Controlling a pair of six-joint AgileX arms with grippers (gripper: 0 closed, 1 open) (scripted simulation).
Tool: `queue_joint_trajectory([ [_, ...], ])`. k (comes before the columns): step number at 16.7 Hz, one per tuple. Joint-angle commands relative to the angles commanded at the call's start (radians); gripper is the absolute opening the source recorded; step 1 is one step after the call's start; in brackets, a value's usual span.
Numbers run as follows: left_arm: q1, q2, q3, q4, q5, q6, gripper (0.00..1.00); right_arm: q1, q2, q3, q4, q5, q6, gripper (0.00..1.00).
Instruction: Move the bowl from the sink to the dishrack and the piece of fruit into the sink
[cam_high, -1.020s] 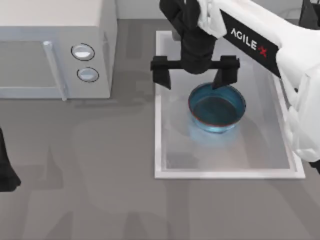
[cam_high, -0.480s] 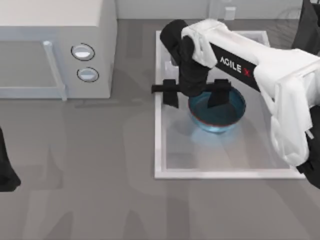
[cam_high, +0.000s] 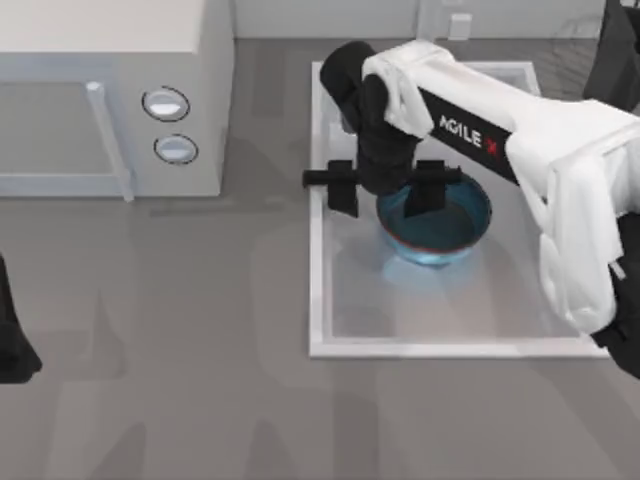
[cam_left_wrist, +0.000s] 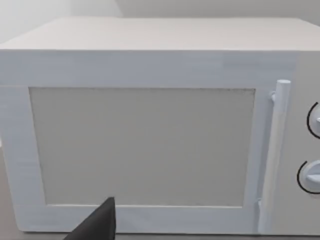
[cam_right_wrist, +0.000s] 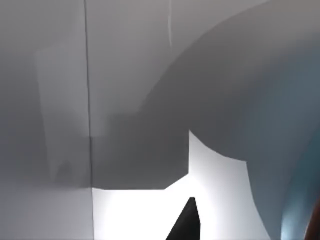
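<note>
The blue bowl (cam_high: 450, 225) with its dark teal inside sits in the white sink (cam_high: 450, 348), toward the far half. My right gripper (cam_high: 383, 192) hangs over the bowl's left rim, open. One black finger is outside the bowl on its left and the other is just inside the rim. In the right wrist view the bowl's blue wall (cam_right_wrist: 300, 150) curves along one side, with a dark fingertip (cam_right_wrist: 185, 222) over the pale sink floor. My left gripper (cam_high: 10, 345) is parked at the table's left edge. The piece of fruit and the dishrack are hidden or out of view.
A white microwave (cam_high: 100, 90) with two round knobs stands at the back left and fills the left wrist view (cam_left_wrist: 150, 145). The faucet post (cam_high: 458, 22) rises behind the sink. A solid black object (cam_high: 620, 50) sits at the back right. Bare grey table lies in front.
My right arm has come down and forward over the sink, and its fingers have drawn closer together around the bowl's left rim. In the last half second it barely moved. The bowl stayed put.
</note>
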Motion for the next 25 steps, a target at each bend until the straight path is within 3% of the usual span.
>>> queue_joint_trajectory([
  [7, 0.0, 0.0, 0.0, 0.0, 0.0, 0.0, 1.0, 0.0, 0.0, 0.0, 0.0, 0.0, 0.0, 0.02],
  [19, 0.0, 0.0, 0.0, 0.0, 0.0, 0.0, 1.0, 0.015, -0.04, -0.028, -0.018, 0.004, 0.017, 0.0],
  [25, 0.0, 0.0, 0.0, 0.0, 0.0, 0.0, 1.0, 0.162, -0.377, -0.225, -0.183, 0.025, 0.163, 0.0],
])
